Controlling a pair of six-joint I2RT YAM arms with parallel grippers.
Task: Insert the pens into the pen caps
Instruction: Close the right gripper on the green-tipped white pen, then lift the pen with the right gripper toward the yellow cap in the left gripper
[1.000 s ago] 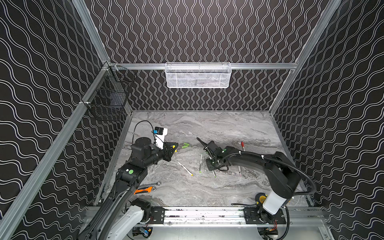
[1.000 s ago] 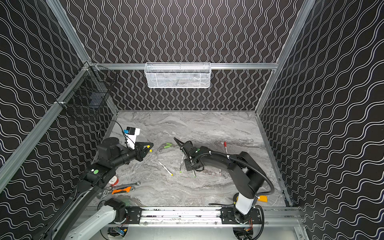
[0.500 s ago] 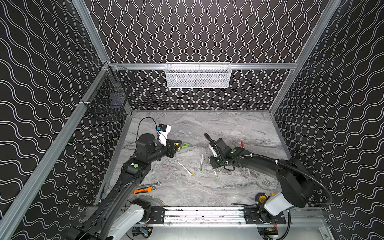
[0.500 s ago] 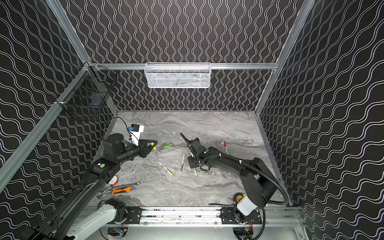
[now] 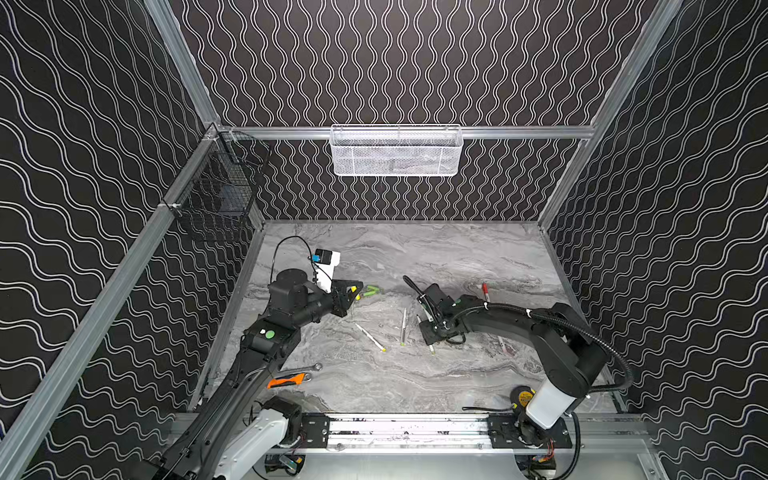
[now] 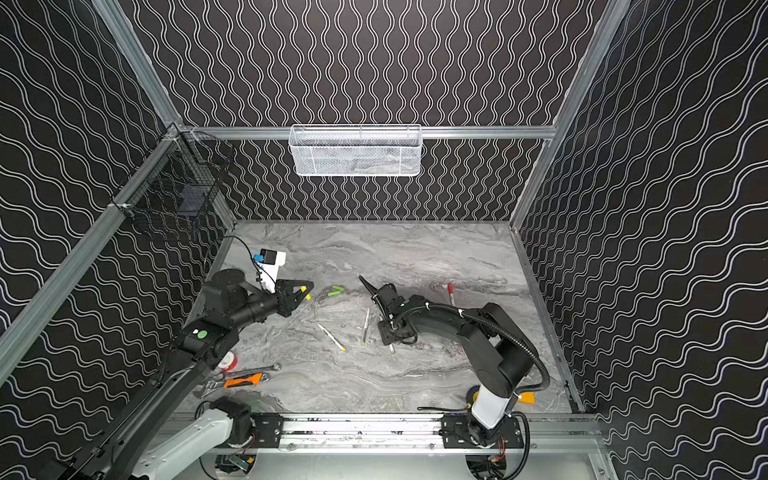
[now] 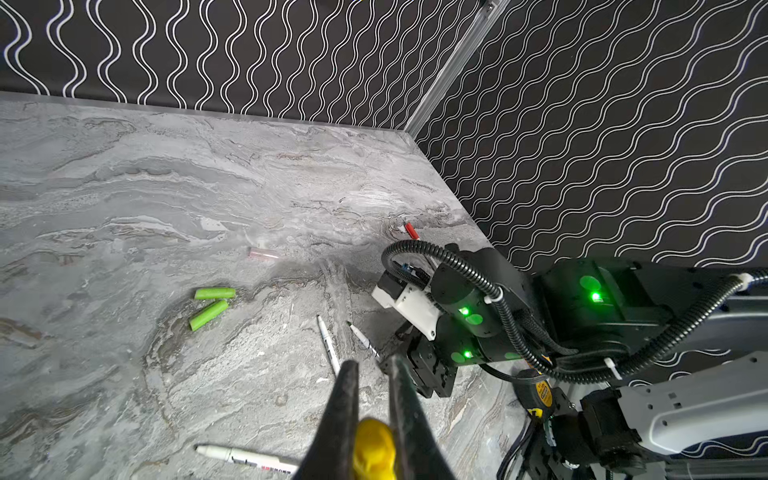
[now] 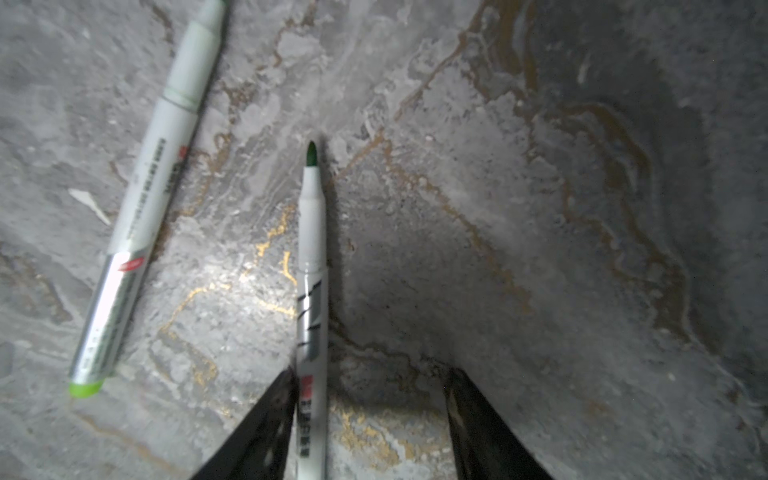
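Marbled desk (image 5: 415, 382): green-tipped pen (image 8: 311, 266) straddled at centre by the released right tool (image 8: 372, 374).
Touched on one side only, it may be rolled away; yellow cap (image 7: 373, 453) clenched in left tool (image 7: 372, 363), ten o'clock.

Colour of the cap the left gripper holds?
Yellow. The cap in the left gripper shows best in the left wrist view.

Left arm (image 5: 286, 311) and right arm (image 5: 498, 328) are black, with white base links (image 5: 253, 440) and green dots (image 5: 270, 333).
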